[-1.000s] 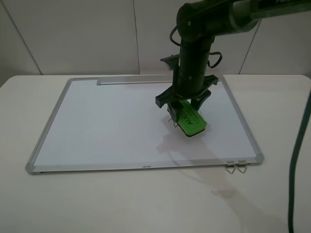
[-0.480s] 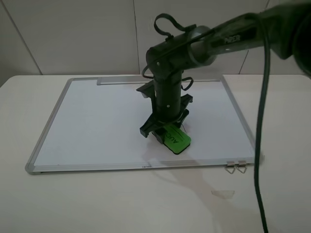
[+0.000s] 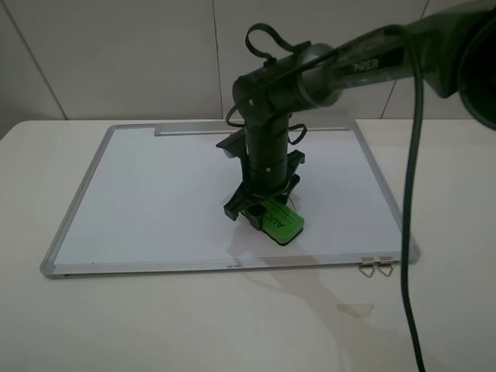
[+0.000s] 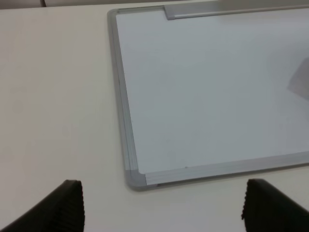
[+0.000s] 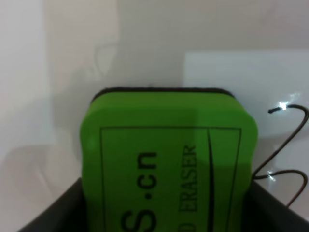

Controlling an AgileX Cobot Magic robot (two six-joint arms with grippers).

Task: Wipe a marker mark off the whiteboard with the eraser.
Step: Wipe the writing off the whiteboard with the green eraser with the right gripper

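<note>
The whiteboard [image 3: 163, 186] lies flat on the pale table. My right gripper [image 3: 263, 211] reaches down onto it near its front edge and is shut on the green eraser [image 3: 281, 222], which rests tilted against the board. The right wrist view shows the eraser [image 5: 169, 164] between the fingers, with the thin black marker mark [image 5: 288, 140] on the board just beside it. In the high view the arm hides most of the mark. My left gripper [image 4: 166, 210] hovers open over the table, just off a corner of the whiteboard [image 4: 207, 87]. It holds nothing.
A tray strip [image 3: 201, 129] runs along the board's far edge and two metal clips [image 3: 376, 268] stick out at its front right corner. A pale tape scrap [image 3: 355, 308] lies on the table in front. The right arm's cable [image 3: 408, 232] hangs at the right.
My right gripper has carried the eraser left and down onto the board; over the last half second it has hardly moved.
</note>
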